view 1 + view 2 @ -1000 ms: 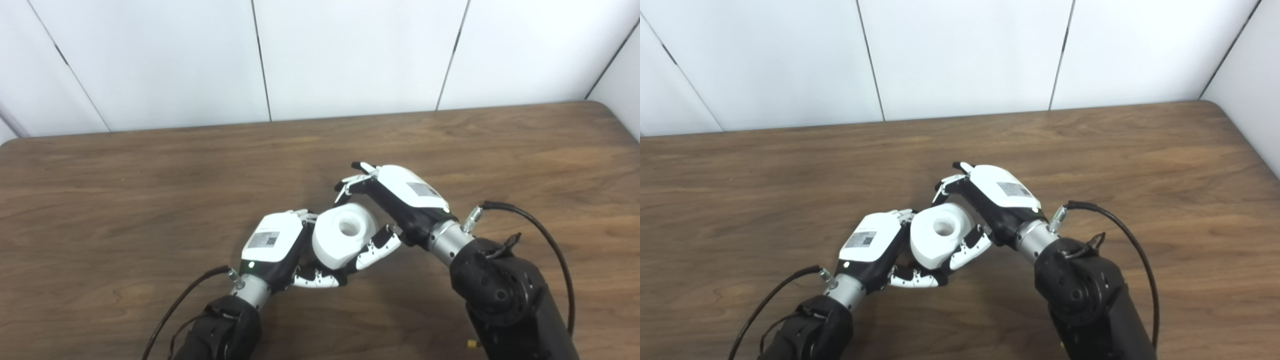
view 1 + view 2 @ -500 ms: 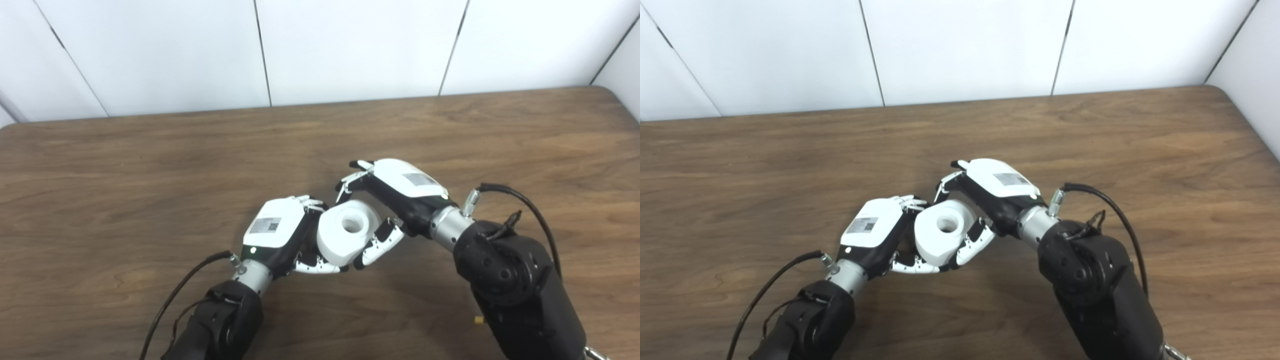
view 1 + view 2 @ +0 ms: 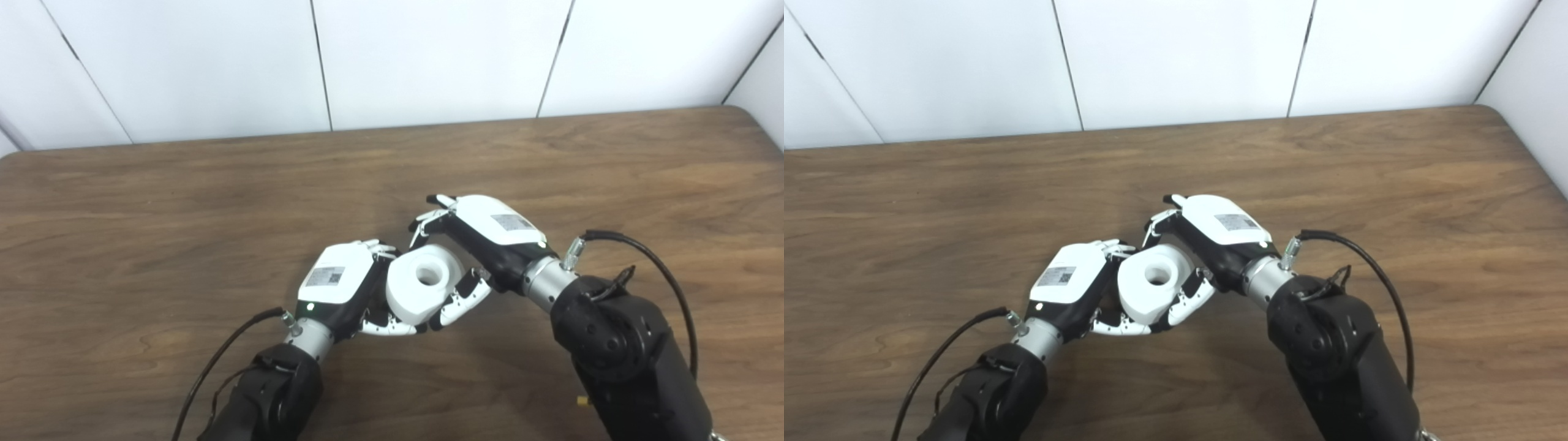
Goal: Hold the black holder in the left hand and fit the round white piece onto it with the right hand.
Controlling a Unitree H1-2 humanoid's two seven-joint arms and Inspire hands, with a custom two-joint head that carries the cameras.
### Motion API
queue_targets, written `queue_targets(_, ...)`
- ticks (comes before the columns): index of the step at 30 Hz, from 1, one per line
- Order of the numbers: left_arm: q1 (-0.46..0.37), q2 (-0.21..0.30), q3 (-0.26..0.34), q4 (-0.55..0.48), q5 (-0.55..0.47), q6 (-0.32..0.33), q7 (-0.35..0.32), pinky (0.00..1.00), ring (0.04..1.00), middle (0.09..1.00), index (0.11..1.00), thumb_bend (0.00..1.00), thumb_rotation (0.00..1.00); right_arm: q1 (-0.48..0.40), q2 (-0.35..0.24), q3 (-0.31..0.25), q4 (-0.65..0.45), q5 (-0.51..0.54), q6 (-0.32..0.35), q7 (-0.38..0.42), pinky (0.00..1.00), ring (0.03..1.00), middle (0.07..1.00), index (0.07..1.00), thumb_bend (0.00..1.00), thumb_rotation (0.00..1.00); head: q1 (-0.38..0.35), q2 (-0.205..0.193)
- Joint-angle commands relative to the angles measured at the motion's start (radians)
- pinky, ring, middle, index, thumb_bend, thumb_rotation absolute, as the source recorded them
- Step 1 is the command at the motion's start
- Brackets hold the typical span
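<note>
Left eye view: both hands, left [image 3: 335, 285] & right [image 3: 490, 236], grip round white piece [image 3: 422, 283], bore tilted up-right.

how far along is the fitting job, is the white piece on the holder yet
Done: both hands have met over the table, and the white piece is off it. In hand: the right hand grips the piece, its bore facing up, pressed against the left hand. The holder is hidden behind the left hand and the piece, so whether it is seated cannot be told. Left: confirm the fit, then release.
</note>
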Motion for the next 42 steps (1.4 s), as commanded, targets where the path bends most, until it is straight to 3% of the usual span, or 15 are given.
queue_targets(1, 0.019, -0.003, -0.033, 0.023, 0.006, 0.004, -0.076, 0.88, 0.878, 0.794, 0.486, 0.52, 0.05, 0.002, -0.007, 0.015, 0.029, -0.026, -0.031, -0.008, 1.00, 0.981, 0.824, 0.488, 0.52, 0.14, -0.002, 0.000)
queue_targets(2, 0.019, -0.003, -0.032, 0.023, 0.005, 0.005, -0.076, 0.88, 0.879, 0.796, 0.486, 0.52, 0.05, 0.001, -0.009, 0.015, 0.030, -0.029, -0.032, -0.008, 1.00, 0.981, 0.823, 0.490, 0.52, 0.15, -0.002, 0.000)
queue_targets(3, 0.020, -0.004, -0.032, 0.023, 0.004, 0.005, -0.076, 0.88, 0.879, 0.797, 0.486, 0.52, 0.05, 0.001, -0.009, 0.015, 0.030, -0.031, -0.033, -0.008, 1.00, 0.979, 0.822, 0.547, 0.71, 0.19, -0.002, 0.000)
queue_targets(5, 0.019, -0.004, -0.032, 0.022, 0.004, 0.005, -0.079, 0.88, 0.880, 0.798, 0.486, 0.52, 0.05, 0.001, -0.009, 0.011, 0.030, -0.035, -0.034, -0.007, 1.00, 0.980, 0.823, 0.603, 0.88, 0.24, -0.002, 0.000)
queue_targets(9, 0.017, -0.004, -0.033, 0.019, 0.011, 0.011, -0.092, 0.89, 0.884, 0.802, 0.486, 0.52, 0.06, -0.002, -0.011, 0.005, 0.025, -0.052, -0.026, 0.015, 1.00, 0.996, 0.848, 0.675, 0.97, 0.31, -0.002, -0.001)
queue_targets(17, 0.016, -0.008, -0.032, 0.029, 0.012, 0.001, -0.084, 0.88, 0.880, 0.797, 0.486, 0.52, 0.06, -0.014, -0.006, 0.002, 0.006, -0.086, -0.017, 0.073, 1.00, 1.000, 0.883, 0.789, 1.00, 0.39, -0.008, -0.004)
queue_targets(23, 0.013, -0.017, -0.035, 0.038, 0.019, 0.008, -0.086, 0.88, 0.878, 0.794, 0.486, 0.52, 0.06, -0.031, 0.002, -0.003, 0.002, -0.089, -0.021, 0.088, 1.00, 1.000, 0.887, 0.910, 1.00, 0.40, -0.003, -0.009)
queue_targets(34, 0.012, -0.025, -0.035, 0.043, 0.025, 0.016, -0.094, 0.89, 0.885, 0.799, 0.486, 0.52, 0.05, -0.052, 0.012, -0.020, -0.013, -0.096, -0.015, 0.125, 1.00, 1.000, 0.894, 0.907, 0.99, 0.40, -0.001, -0.011)
queue_targets(42, 0.009, -0.025, -0.034, 0.058, 0.026, 0.007, -0.078, 0.89, 0.875, 0.788, 0.485, 0.52, 0.05, -0.120, 0.015, -0.048, -0.064, -0.116, -0.003, 0.216, 1.00, 1.000, 0.897, 0.890, 1.00, 0.43, 0.001, -0.014)
